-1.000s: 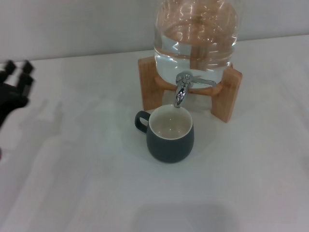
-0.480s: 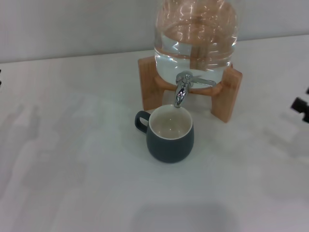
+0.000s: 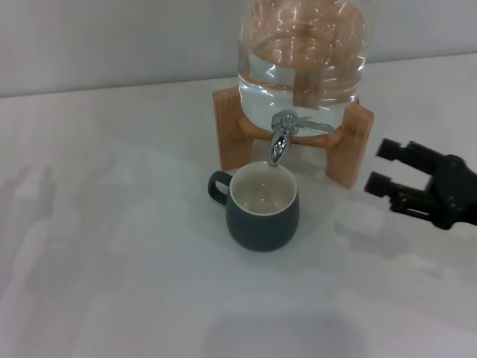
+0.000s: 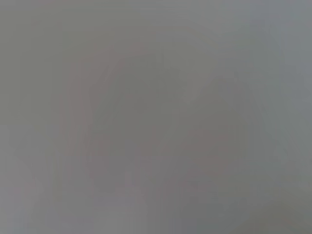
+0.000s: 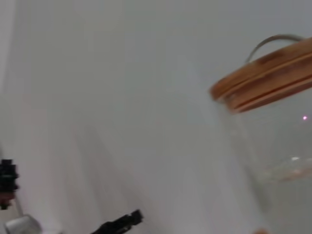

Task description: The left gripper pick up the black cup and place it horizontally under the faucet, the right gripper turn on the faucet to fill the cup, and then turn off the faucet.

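The black cup (image 3: pixel 262 205) stands upright on the white table (image 3: pixel 112 246), its cream inside showing and its loop handle pointing left. Its mouth sits directly under the spout of the chrome faucet (image 3: pixel 279 142); the faucet's thin lever points right. My right gripper (image 3: pixel 381 165) is in from the right edge, open, with nothing between its fingers. It hovers to the right of the wooden stand, apart from the faucet and the cup. The left gripper is out of view, and the left wrist view is plain grey.
A large clear glass jar (image 3: pixel 302 52) holding water rests on a light wooden stand (image 3: pixel 346 145) behind the cup. The right wrist view shows the jar's wooden lid (image 5: pixel 263 78) and glass wall (image 5: pixel 273 161) against a pale background.
The left gripper has withdrawn off the left edge. The right gripper has come in from the right edge toward the stand. The cup has not moved.
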Robot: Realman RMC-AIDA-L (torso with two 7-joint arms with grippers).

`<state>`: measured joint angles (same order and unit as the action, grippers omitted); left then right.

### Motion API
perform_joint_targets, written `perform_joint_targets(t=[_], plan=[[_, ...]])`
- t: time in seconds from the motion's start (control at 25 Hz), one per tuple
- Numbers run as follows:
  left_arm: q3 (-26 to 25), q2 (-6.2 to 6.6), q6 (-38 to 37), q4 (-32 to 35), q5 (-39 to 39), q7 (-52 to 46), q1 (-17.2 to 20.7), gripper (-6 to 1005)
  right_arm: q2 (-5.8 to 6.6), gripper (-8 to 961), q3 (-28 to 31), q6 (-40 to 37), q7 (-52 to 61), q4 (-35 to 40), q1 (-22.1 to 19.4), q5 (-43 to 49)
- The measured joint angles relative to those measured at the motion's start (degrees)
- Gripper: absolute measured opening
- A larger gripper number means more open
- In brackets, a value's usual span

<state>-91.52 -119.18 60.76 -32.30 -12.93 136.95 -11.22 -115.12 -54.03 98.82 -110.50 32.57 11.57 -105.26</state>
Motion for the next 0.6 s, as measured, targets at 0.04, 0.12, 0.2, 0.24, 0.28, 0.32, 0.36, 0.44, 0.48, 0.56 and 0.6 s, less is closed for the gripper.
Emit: perform_joint_targets(t=[0.04, 0.12, 0.2, 0.24, 0.28, 0.32, 0.36, 0.44, 0.48, 0.56, 0.6], plan=[[-0.01, 0.0, 0.04, 0.18, 0.0, -0.01, 0.08, 399, -0.03, 850, -2.3, -1.17, 0.41, 0.87, 0.04, -1.41], [-0.02, 0.0, 0.07, 0.46, 0.01, -0.06, 0.29, 399, -0.06, 850, -6.38, -3.62, 0.92, 2.39, 0.05, -3.4], [-0.01, 0.0, 0.15, 0.61, 0.02, -0.32, 0.47, 399, -0.07, 850, -11.02, -7.51, 1.46, 4.18, -0.04, -5.22], [0.03, 0.0, 0.2, 0.63, 0.02, -0.42, 0.53, 399, -0.07, 850, -12.68, -9.15, 1.65, 4.8, -0.07, -5.82], [0.1, -0.01, 0.3, 0.65, 0.01, -0.52, 0.54, 399, -0.08, 850, -14.04, -10.7, 1.79, 5.39, -0.08, -6.3], [0.18, -0.02, 0.45, 0.65, 0.01, -0.53, 0.58, 399, -0.09, 849, -15.35, -12.49, 2.03, 5.94, -0.11, -6.79], [0.27, -0.05, 0.77, 0.67, 0.01, -0.53, 0.64, 399, -0.09, 849, -16.02, -13.75, 2.22, 6.29, -0.13, -7.02], [0.36, -0.05, 1.67, 0.96, 0.01, -0.54, 0.7, 398, -0.1, 849, -16.86, -16.14, 2.67, 6.96, -0.18, -7.25], [0.39, -0.06, 2.1, 1.18, 0.01, -0.54, 0.7, 398, -0.1, 849, -17.0, -16.78, 2.76, 7.09, -0.17, -7.27], [0.4, -0.07, 2.71, 1.46, 0.01, -0.54, 0.67, 398, -0.1, 848, -17.08, -17.85, 2.89, 7.32, -0.1, -7.34], [0.42, -0.08, 2.86, 1.51, 0.01, -0.54, 0.65, 398, -0.1, 848, -16.95, -18.03, 2.9, 7.36, -0.07, -7.45]])
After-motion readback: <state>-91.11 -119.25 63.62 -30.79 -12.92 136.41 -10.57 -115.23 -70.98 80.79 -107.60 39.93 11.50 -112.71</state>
